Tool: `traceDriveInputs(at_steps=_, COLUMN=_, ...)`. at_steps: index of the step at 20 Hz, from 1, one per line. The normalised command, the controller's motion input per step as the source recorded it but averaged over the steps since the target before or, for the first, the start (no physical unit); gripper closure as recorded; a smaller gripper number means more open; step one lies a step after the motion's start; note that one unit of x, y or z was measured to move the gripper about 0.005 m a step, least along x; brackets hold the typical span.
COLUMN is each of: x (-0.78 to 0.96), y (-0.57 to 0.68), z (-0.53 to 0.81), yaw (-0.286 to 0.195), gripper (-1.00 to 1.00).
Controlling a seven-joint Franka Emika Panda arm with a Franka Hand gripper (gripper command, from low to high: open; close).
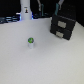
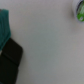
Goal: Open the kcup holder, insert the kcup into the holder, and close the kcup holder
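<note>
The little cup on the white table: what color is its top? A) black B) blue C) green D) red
C, since the little cup standing on the white table has a bright green top, which also shows at the edge of the wrist view.

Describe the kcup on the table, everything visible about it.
The kcup is a small pale, whitish-silver cup-shaped pod with a bright green top. It stands upright by itself on the white table, toward the exterior view's left of the black kcup holder and clearly apart from it. Nothing touches it but the table. The wrist view catches only part of it at the picture's edge. Finer detail is too blurred to tell.
</note>
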Motion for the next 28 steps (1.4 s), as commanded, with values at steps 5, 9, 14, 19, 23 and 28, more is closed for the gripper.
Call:
traceDriveInputs(at_steps=5, x=-0.2, y=0.74, z=0.01, yaw=-0.173, gripper=-1.0)
traceDriveInputs(at_steps=9, x=-0.2, y=0.73, z=-0.01, yaw=-0.181, gripper=-1.0)
traceDriveInputs(at_steps=14, x=-0.2, y=0.7, z=-0.08, yaw=-0.192, gripper=-1.0)
traceDriveInputs(at_steps=19, x=-0.17, y=0.59, z=-0.19, yaw=-0.193, gripper=-1.0)
traceDriveInputs(at_steps=23, x=-0.06, y=0.52, z=-0.24, yaw=-0.181, gripper=-1.0)
traceDriveInputs(at_steps=28, x=-0.03, y=0.44, z=-0.28, yaw=-0.163, gripper=-1.0)
